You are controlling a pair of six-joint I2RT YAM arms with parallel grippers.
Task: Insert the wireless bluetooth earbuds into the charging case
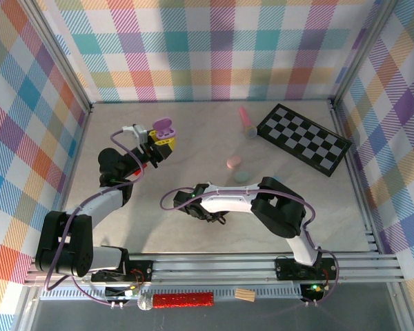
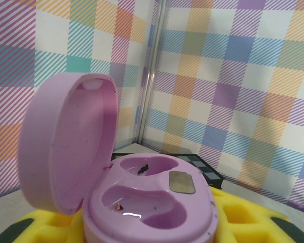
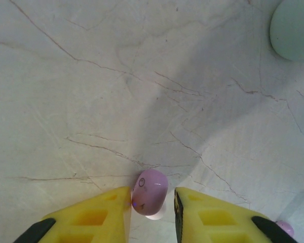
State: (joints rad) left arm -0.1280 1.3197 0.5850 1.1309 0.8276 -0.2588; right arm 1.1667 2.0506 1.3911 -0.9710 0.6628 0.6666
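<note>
Looking down from the top camera, I see a pale, marble-veined table [image 1: 193, 117] walled on three sides by pastel plaid panels [image 1: 214, 48] in a bare metal frame [image 1: 352, 76]. A black-and-white checkerboard [image 1: 303, 138] lies tilted at the back right. Just left of it is a pink cone-shaped toy microphone [image 1: 246, 123]. Nearer the middle, a small pink round case [image 1: 234, 163] and a mint round case [image 1: 243, 177] sit just beside each other, between the right arm and the back of the table.

My left gripper [image 1: 162, 141] is raised at the back left, its yellow jaws clamped on the purple charging case [image 1: 163, 128]. On the left wrist camera the charging case [image 2: 152, 202] stands with its lid swung up to the left, and I see nothing seated in either well.

My right gripper [image 1: 214, 219] reaches leftward, low over the middle of the table. On its wrist camera the jaws are spread to either side of a pinkish-purple earbud [image 3: 150, 194] lying on the table. One finger [image 3: 99, 217] is just against it and the other stands slightly apart. A second small purple piece [image 3: 286, 228] shows at the lower right corner, too cropped to identify. The mint case shows at the upper right of that view.
</note>
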